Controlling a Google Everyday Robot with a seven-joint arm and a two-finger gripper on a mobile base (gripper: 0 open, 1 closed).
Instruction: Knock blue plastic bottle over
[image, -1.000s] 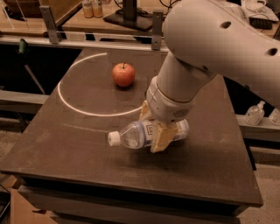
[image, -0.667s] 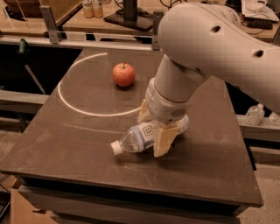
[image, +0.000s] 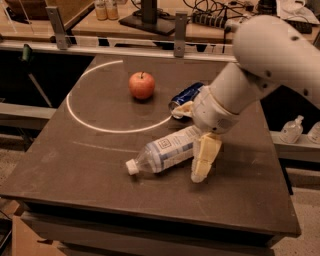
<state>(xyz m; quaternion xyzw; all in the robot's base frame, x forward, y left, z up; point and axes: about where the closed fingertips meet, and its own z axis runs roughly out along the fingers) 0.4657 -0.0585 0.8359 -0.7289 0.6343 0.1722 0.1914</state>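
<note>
Right now the dark counter (image: 75, 170) carries a white painted ring (image: 75, 112) to the left of the gripper. Up and to the left of the gripper, a red apple (image: 142, 85) stands inside this ring, well apart from the other things. Below the apple, the blue plastic bottle (image: 167, 150) lies on its side on the counter, slightly slanted. Its white cap (image: 132, 167) points away from the gripper toward the lower left, and its bottom end reaches in under the wrist. The gripper (image: 186, 145) is low over the counter with its two pale fingers (image: 205, 155) spread apart, and the bottom part of the bottle lies between them. The nearer finger stands just beside the bottle; I cannot tell whether it touches. The farther finger is just beside a small dark blue can (image: 187, 94), which lies on its side at the ring's line. The thick white arm (image: 270, 60) rises from the gripper to the upper right. Beyond the counter's right edge, small clear bottles (image: 290, 131) stand on a ledge.
</note>
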